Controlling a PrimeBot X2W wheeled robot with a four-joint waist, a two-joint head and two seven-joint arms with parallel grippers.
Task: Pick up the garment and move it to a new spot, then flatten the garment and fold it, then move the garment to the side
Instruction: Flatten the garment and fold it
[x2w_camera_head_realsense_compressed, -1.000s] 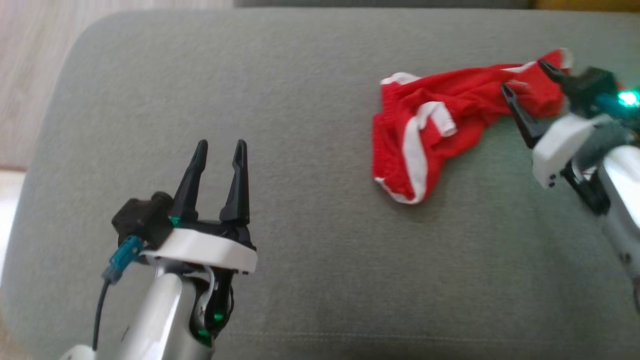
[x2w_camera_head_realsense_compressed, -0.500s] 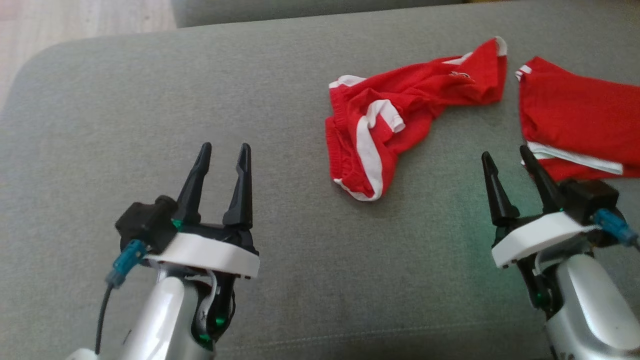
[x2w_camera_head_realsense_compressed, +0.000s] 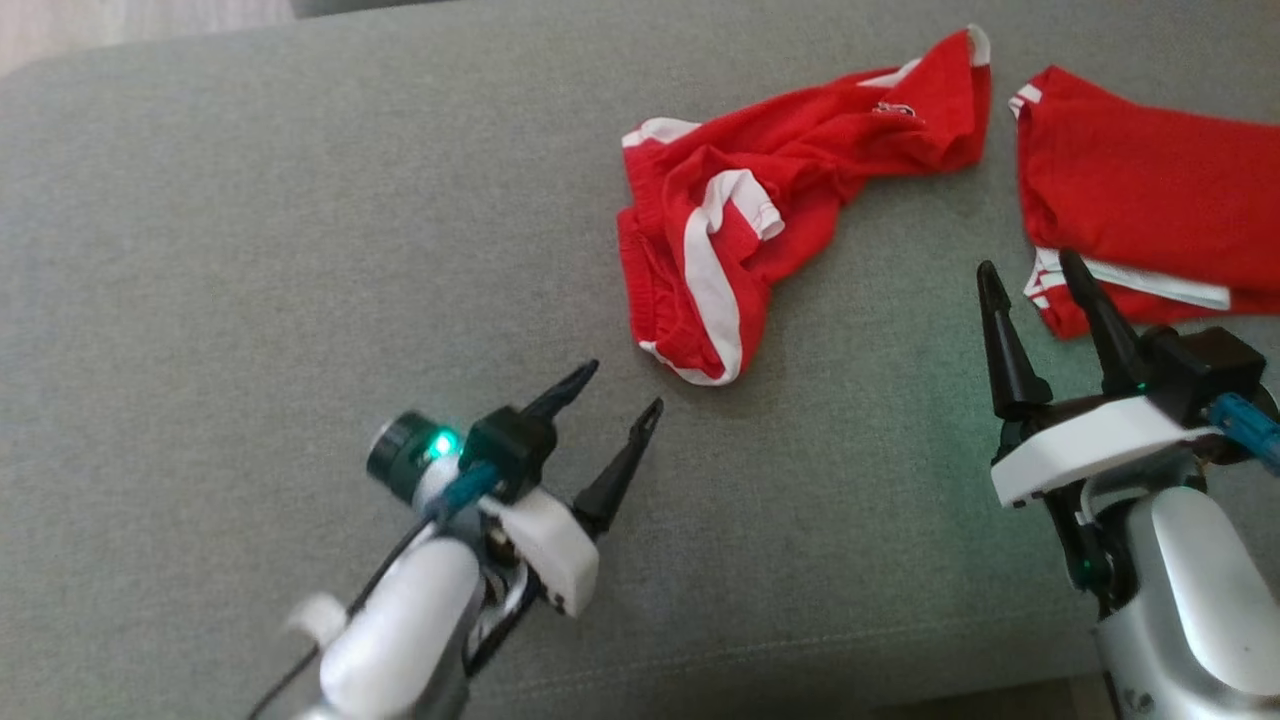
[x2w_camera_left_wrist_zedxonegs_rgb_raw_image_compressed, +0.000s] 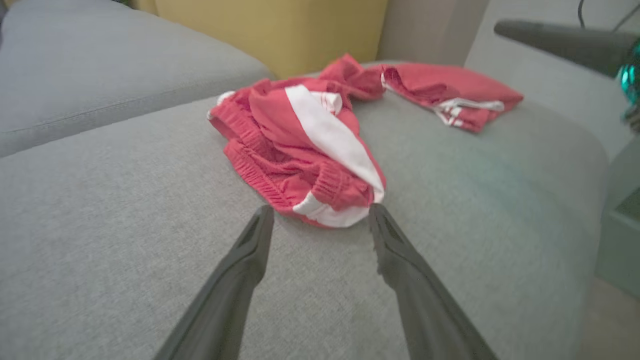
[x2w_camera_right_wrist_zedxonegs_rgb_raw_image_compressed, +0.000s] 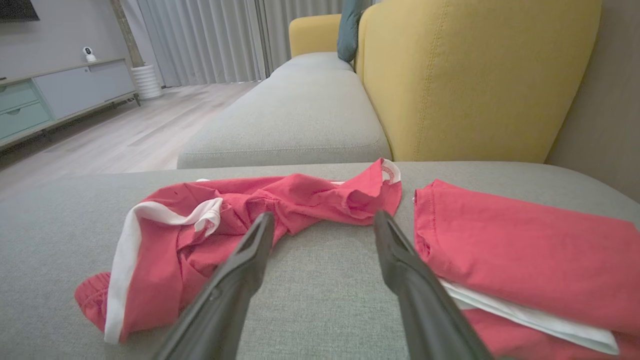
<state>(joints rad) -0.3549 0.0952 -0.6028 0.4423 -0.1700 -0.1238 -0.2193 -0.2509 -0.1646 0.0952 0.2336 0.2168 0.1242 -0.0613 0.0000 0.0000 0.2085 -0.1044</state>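
One crumpled garment (x2w_camera_head_realsense_compressed: 790, 195) just beyond the parted, empty left hand (x2w_camera_head_realsense_compressed: 625, 384).

A grey seat (x2w_camera_head_realsense_compressed: 250, 250) spreads wide. In the right wrist view, a yellow backrest (x2w_camera_right_wrist_zedxonegs_rgb_raw_image_compressed: 475, 75) stands at 1 o'clock, curtains (x2w_camera_right_wrist_zedxonegs_rgb_raw_image_compressed: 200, 40) at 11, wood floor (x2w_camera_right_wrist_zedxonegs_rgb_raw_image_compressed: 125, 135) and cabinet (x2w_camera_right_wrist_zedxonegs_rgb_raw_image_compressed: 60, 95) at 10.

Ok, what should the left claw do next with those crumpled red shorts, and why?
Probably ease the left claw forward onto the near white-edged hem of the shorts and close: its jaws stand open, aimed at that hem, gripping nothing.
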